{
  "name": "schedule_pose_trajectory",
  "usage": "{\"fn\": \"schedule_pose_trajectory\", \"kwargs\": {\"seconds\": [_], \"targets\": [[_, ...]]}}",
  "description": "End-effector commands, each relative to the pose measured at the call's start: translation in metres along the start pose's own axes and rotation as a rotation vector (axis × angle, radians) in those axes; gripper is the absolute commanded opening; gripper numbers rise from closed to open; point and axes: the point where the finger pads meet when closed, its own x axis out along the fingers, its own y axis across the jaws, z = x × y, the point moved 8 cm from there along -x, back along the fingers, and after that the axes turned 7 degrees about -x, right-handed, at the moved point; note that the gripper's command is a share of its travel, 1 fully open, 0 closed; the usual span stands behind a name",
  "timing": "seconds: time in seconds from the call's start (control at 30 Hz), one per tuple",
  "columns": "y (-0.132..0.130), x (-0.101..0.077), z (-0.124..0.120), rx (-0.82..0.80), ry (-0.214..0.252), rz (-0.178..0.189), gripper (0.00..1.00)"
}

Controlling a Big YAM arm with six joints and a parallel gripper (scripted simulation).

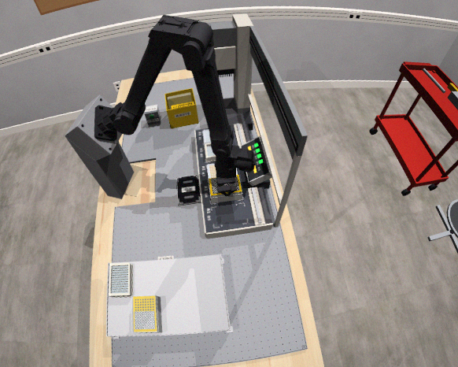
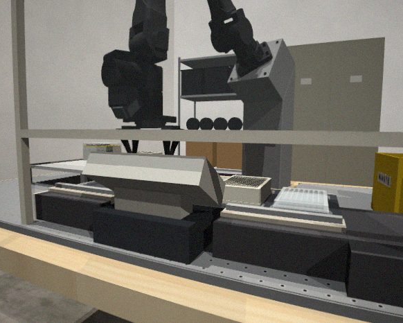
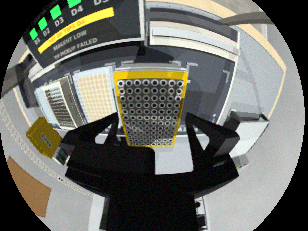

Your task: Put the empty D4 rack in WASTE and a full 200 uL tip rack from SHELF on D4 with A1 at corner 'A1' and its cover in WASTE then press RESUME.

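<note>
While the gripper (image 3: 154, 135) hangs with fingers spread wide and holding nothing, the yellow tip rack (image 3: 150, 109) sits on the deck directly below, between them; only the wrist view shows its holes.

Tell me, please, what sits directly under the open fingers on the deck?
A yellow-rimmed tip rack sits there uncovered, the open fingers straddling it. Its near end is hidden by the gripper; whether tips fill the holes cannot be seen.
</note>
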Motion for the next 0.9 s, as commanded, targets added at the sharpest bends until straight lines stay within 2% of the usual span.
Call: {"fn": "schedule_pose_trajectory", "kwargs": {"seconds": [0.0,0.87], "targets": [[0.003,-0.012,0.005,-0.008,-0.017,0.002,1.00],[0.003,-0.048,0.004,0.004,-0.017,0.002,1.00]]}}
